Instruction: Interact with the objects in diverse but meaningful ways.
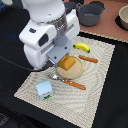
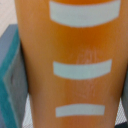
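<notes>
The golden-orange bread loaf with pale score marks sits over a round wooden plate on the mat. In the wrist view the loaf fills the frame between the dark fingers. My gripper is down at the loaf, closed on its sides, and mostly hidden by the grey plate on the hand in the exterior view. The yellow banana lies beyond the plate. The white-and-light-blue carton stands near the mat's front corner. The red fruit is out of view.
A woven beige mat covers the dark table. A wooden-handled knife lies to the exterior view's right of the plate, and a fork in front of it. A grey pot and a bowl stand at the back.
</notes>
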